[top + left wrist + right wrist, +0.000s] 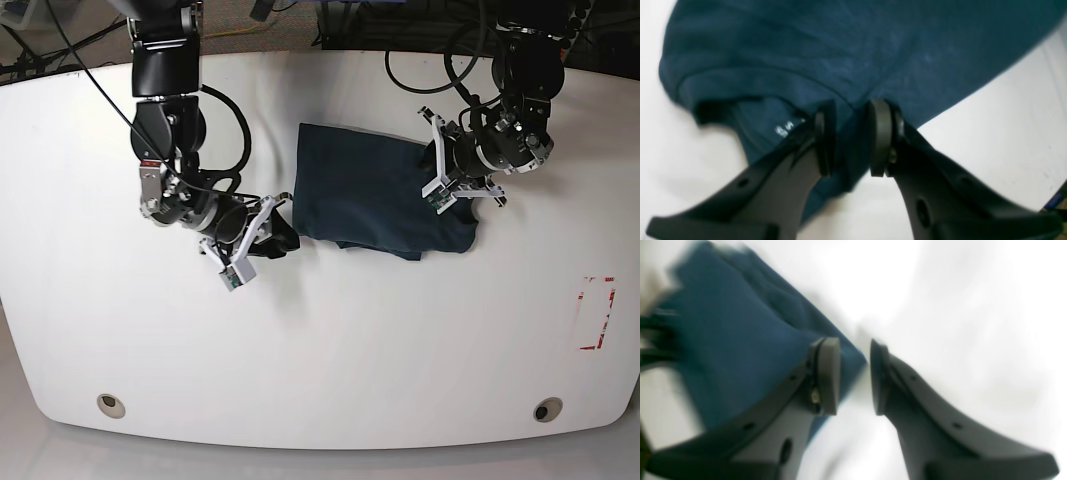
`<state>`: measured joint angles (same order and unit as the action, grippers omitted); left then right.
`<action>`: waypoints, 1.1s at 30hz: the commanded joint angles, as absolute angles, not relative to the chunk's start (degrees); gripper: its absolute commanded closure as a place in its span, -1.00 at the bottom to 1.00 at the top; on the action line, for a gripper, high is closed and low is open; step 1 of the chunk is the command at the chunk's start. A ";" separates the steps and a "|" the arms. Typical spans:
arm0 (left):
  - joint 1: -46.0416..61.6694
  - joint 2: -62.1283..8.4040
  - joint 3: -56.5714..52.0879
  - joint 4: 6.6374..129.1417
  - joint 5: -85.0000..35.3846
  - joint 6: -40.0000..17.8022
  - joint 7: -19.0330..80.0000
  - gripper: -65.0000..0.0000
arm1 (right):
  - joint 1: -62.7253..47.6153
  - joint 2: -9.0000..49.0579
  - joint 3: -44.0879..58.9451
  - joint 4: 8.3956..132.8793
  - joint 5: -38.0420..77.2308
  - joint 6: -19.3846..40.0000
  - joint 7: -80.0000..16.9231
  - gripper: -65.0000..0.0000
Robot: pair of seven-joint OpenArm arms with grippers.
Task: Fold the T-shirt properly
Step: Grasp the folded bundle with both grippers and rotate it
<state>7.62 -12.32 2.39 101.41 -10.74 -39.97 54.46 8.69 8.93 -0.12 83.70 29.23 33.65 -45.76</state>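
The T-shirt (375, 190) lies partly folded into a rough rectangle on the white table (320, 350), toward the far middle, between my two arms. My left gripper (851, 140) has its fingers closed on a pinch of the cloth beside the neck opening, where the small white print (785, 128) shows just inside the collar; fabric fills the gap between the pads and bunches up around them. My right gripper (855, 376) sits at the opposite edge of the shirt with its fingers apart, one pad over the blue cloth and the other over bare table, a corner of the fabric reaching into the gap; the wrist picture is smeared, so I cannot say for sure whether that corner touches either pad, but nothing looks clamped. I judge this shirt light, limp and quite unable to hold a shape: it will sag from wherever I lift it, and layers will slide over one another if I drag rather than carry. The sound places to grip are the doubled, stitched parts, collar band, shoulder seam, hem corners, taking all layers at once. A single loose layer in the middle would merely tent up and spoil the fold already made.
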 commanded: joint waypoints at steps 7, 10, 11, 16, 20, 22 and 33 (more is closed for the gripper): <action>6.37 -12.97 2.15 100.26 -11.21 -40.00 53.93 0.54 | 7.52 8.40 -1.54 93.23 41.45 33.98 -50.51 0.51; 6.37 -12.97 2.15 100.18 -11.21 -40.00 53.93 0.54 | 7.16 6.99 -5.23 93.14 39.43 33.80 -50.51 0.51; 6.37 -12.97 2.15 100.18 -11.21 -40.00 53.93 0.54 | 7.16 6.55 -6.90 93.14 37.93 33.80 -50.33 0.51; 6.37 -12.79 2.15 100.26 -11.21 -40.00 53.93 0.54 | 7.25 1.89 -9.63 91.74 27.56 33.89 -50.24 0.51; 6.37 -12.97 2.24 100.00 -11.21 -40.00 53.93 0.54 | 8.84 -0.22 -9.54 87.78 17.98 34.33 -46.90 0.52; 6.37 -13.05 2.24 99.56 -11.21 -40.00 53.93 0.54 | 9.36 0.04 -9.54 85.76 16.13 34.33 -44.35 0.51; 2.24 -14.81 2.51 91.03 -11.21 -40.00 50.86 0.54 | 9.71 6.90 -8.92 75.56 20.70 34.33 -37.05 0.53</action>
